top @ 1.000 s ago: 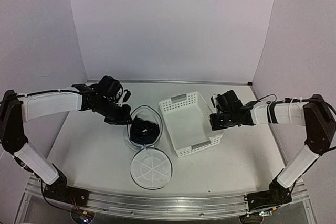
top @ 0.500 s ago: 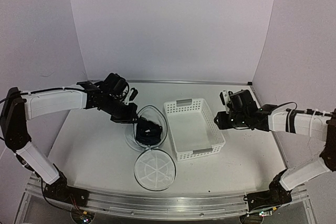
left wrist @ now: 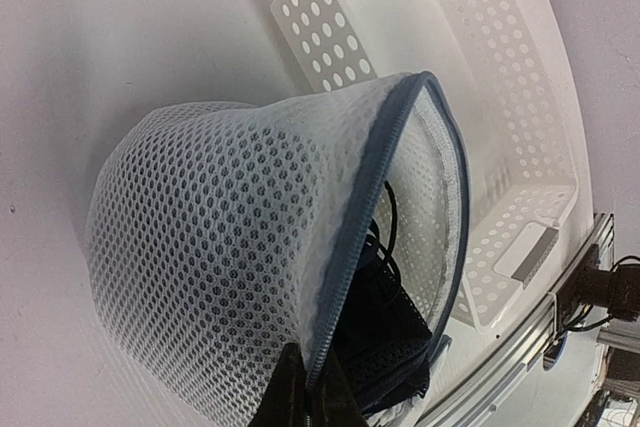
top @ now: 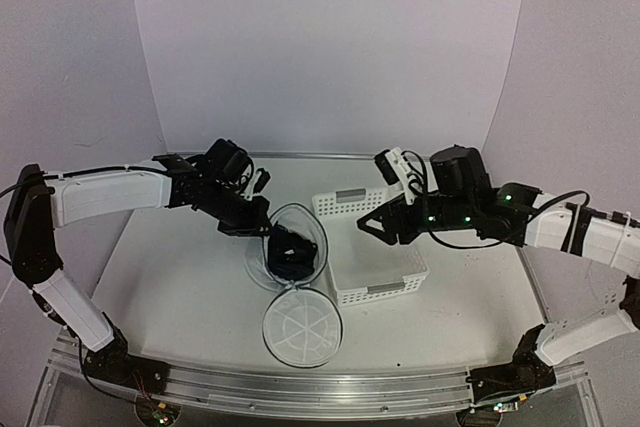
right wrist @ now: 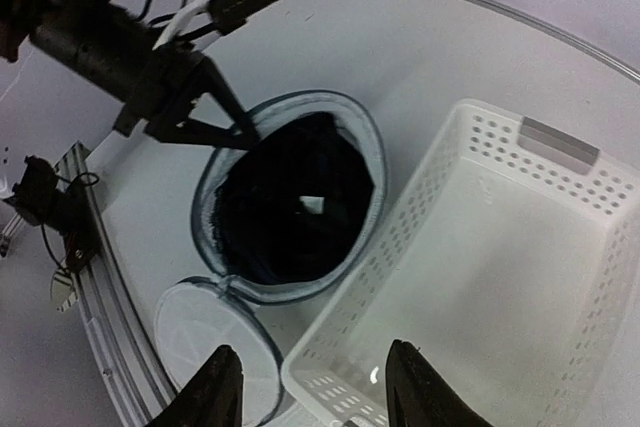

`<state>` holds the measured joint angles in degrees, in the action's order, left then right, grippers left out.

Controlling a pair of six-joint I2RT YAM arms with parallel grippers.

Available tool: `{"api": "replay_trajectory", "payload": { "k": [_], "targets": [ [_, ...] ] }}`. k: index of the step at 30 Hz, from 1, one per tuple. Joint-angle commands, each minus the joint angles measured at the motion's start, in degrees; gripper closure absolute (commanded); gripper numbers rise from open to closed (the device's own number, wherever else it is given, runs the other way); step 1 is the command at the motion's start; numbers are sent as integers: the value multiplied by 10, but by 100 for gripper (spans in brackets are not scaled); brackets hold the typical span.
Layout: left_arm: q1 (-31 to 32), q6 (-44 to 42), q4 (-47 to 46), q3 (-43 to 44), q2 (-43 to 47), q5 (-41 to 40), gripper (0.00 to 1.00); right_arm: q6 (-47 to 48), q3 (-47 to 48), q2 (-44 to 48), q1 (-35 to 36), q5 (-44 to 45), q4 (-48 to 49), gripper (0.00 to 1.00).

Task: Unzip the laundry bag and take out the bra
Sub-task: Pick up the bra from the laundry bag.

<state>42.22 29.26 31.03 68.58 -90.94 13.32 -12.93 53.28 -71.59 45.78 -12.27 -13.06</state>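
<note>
Firmly pinched in the left gripper point(left wrist: 305, 399), jaws closed on it: the dark zip-edged rim of the laundry bag point(left wrist: 230, 247). Lifted that way, probably, to prop the mouth wide and tilt it toward the other arm. Opposite, hanging above the basket point(right wrist: 470, 277): the right gripper point(right wrist: 315, 387), fingers spread and holding nothing, apparently readied to reach in. Inside the gaping mouth, bunched against the mesh and not yet out: the bra point(right wrist: 290, 197). Flopped flat toward the bench's near edge, joined to the bag at one spot: the round lid point(top: 301, 319), unzipped by the look of it. Basket parked just beside the bag, mid-bench, likely to receive the garment.
</note>
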Motion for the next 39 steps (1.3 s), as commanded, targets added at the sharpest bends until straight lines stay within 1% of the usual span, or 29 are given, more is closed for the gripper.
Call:
{"api": "replay_trajectory", "payload": {
  "k": [1,6,9,12,15,19,21,23,26,30,33,39],
  "targets": [
    [2,7,-10,19,8,-6,100,49,58,-57,44,-38,1,47],
    [2,4,-10,11,11,-3,100,119,87,-116,79,-54,9,38],
    [2,2,-10,10,12,1,100,196,87,-139,95,-61,22,36],
    [3,1,-10,6,14,1,100,278,64,-147,116,-59,56,33],
    [2,-1,-10,4,14,1,100,355,36,-150,137,-37,105,31],
    [2,-3,-10,1,12,2,100,462,-1,-148,145,-21,185,30],
    [2,-4,-10,-1,12,2,100,496,2,-161,146,-5,196,30],
    [2,-5,-10,-3,12,1,100,521,15,-182,148,15,197,30],
    [2,-5,-10,-4,13,3,100,556,36,-213,155,46,197,33],
    [2,-8,-10,-9,16,-1,100,582,58,-244,161,67,198,37],
    [2,-11,-10,-11,19,-8,100,590,74,-263,163,82,200,42],
    [2,-11,-10,-14,18,-4,100,596,97,-292,164,90,199,45]
  ]
}}
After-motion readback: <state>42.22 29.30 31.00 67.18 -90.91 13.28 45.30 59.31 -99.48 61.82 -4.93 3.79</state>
